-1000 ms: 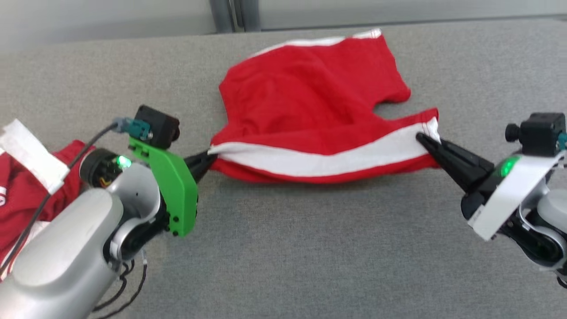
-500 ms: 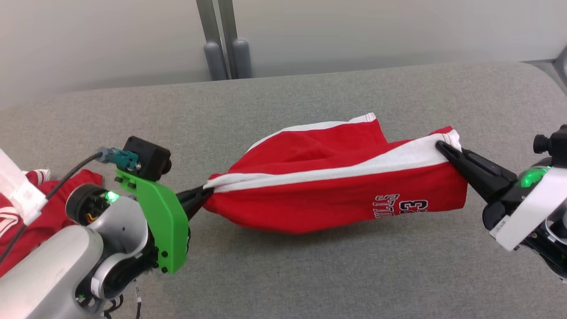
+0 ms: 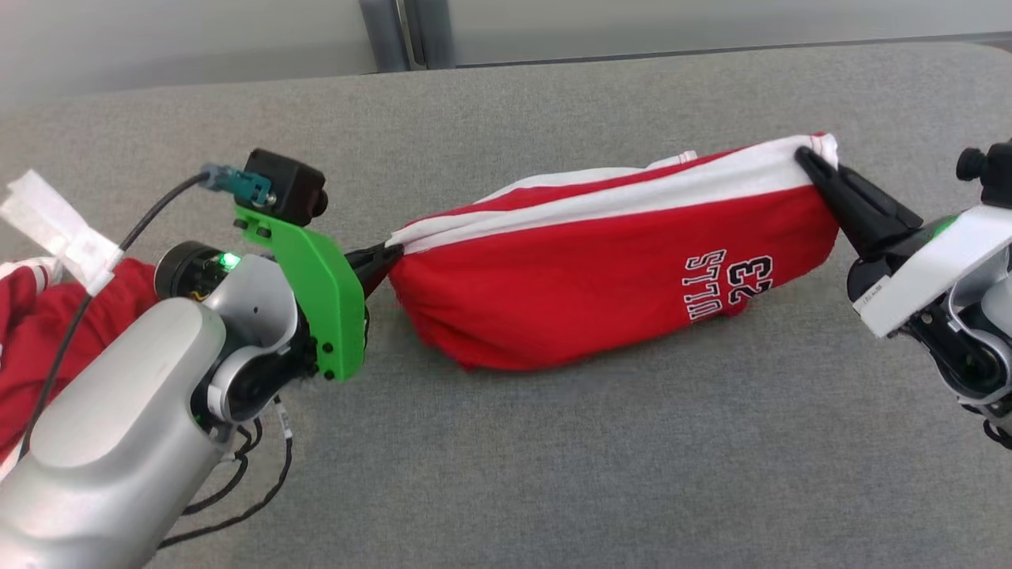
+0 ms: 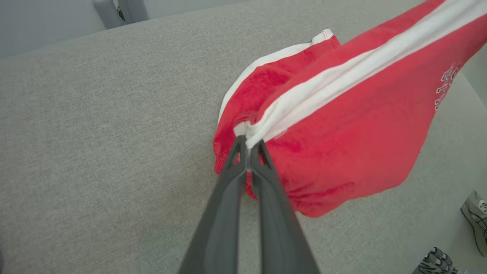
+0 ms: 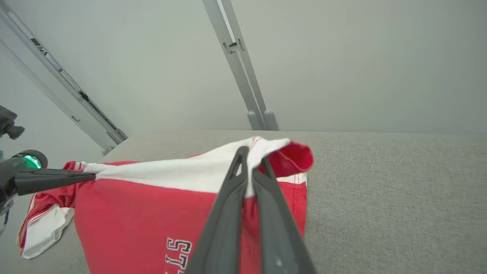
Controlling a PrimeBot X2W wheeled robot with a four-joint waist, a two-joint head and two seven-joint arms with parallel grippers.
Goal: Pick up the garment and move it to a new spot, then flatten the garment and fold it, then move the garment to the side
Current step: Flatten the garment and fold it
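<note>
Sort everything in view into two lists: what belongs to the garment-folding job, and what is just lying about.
Job in hand:
- garment
- left gripper and right gripper, each shut on one end of its white band
- table

Lying about:
- red clothes pile at the left
- shoes on the floor
- metal posts behind the table

Garment [image 3: 601, 292]: red, with a white band and "23" print. I hold it taut by both band ends, body partly on the table.
</note>
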